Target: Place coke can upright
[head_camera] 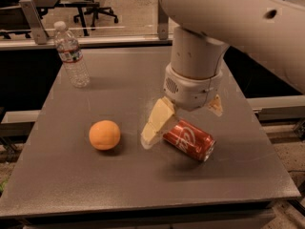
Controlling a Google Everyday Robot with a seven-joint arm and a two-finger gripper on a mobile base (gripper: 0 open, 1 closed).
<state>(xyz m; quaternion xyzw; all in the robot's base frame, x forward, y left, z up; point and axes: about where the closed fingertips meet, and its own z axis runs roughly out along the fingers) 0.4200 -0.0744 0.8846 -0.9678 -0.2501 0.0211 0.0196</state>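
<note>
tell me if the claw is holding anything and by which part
Nothing is held. The claw is open, just above the can, which lies on its side; its fingers stand apart, not closed on it.

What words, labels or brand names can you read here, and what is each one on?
Coke can, lying on its side: white script lettering, not clear enough to quote.
Water bottle: label too small to read.
Hand, open just over the can: no text.
Orange: no text.
</note>
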